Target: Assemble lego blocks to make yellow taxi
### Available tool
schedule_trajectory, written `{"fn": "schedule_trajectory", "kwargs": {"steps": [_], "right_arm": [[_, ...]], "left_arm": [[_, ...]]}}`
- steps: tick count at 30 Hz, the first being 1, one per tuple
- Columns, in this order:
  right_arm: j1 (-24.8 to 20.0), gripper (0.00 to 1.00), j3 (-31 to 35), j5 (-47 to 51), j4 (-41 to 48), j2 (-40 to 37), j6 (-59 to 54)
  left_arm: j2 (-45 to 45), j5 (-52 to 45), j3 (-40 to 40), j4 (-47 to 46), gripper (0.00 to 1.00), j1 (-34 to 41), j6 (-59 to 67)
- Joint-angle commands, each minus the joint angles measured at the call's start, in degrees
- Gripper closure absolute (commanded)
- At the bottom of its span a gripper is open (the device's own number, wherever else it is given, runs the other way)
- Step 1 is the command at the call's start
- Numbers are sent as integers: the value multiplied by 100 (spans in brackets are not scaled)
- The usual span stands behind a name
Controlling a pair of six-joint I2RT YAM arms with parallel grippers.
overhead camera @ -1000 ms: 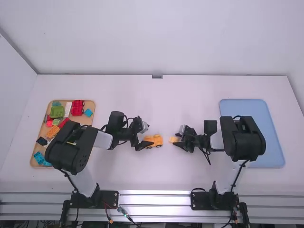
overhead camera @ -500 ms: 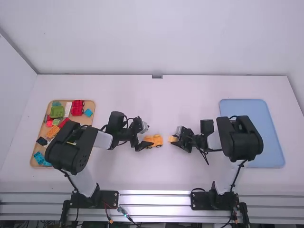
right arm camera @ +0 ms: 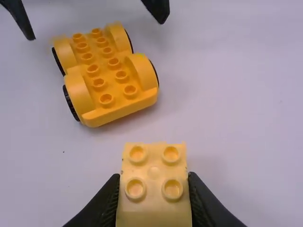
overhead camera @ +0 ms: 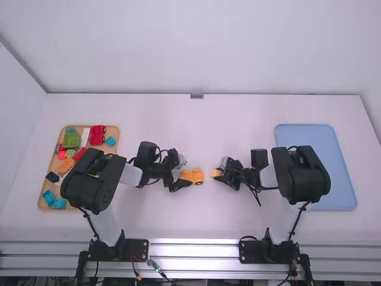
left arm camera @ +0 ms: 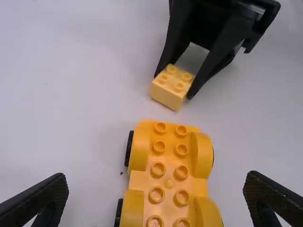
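The yellow wheeled base (right arm camera: 106, 71) stands bare-studded on the table (overhead camera: 202, 220), the left gripper (left arm camera: 156, 178) spread wide about it; the right gripper (right arm camera: 154, 176) pinches a yellow block (right arm camera: 154, 158) near it, yet to be mounted; more building probably follows, though the left arm (overhead camera: 92, 182) hides part of the tan tray (overhead camera: 113, 129).

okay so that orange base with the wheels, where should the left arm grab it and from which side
I'd come in at a low slant from the left over the wheeled base and pinch across its width, one finger against the wheel arches on each long side. Those arches stand up like walls, and the left tool is open astride them. That should leave the studs on top free.
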State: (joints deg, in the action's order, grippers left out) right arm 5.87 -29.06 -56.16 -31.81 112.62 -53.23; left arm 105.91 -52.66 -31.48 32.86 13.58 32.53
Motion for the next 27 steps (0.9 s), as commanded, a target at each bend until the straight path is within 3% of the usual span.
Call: {"fn": "schedule_trajectory", "kwargs": {"steps": [1, 10, 20, 27], "right_arm": [[68, 73, -15, -59, 55, -461, 85], [85, 73, -17, -114, 568, -1252, 94], [407, 74, -72, -83, 763, -1510, 94], [553, 75, -496, -79, 1554, -1517, -140]], "left_arm": [[35, -28, -70, -4, 1, 81, 24], [35, 1174, -70, -11, 1, 706, 24], [35, 1180, 341, 529, 1, 629, 188], [140, 1456, 485, 796, 0, 625, 173]]}}
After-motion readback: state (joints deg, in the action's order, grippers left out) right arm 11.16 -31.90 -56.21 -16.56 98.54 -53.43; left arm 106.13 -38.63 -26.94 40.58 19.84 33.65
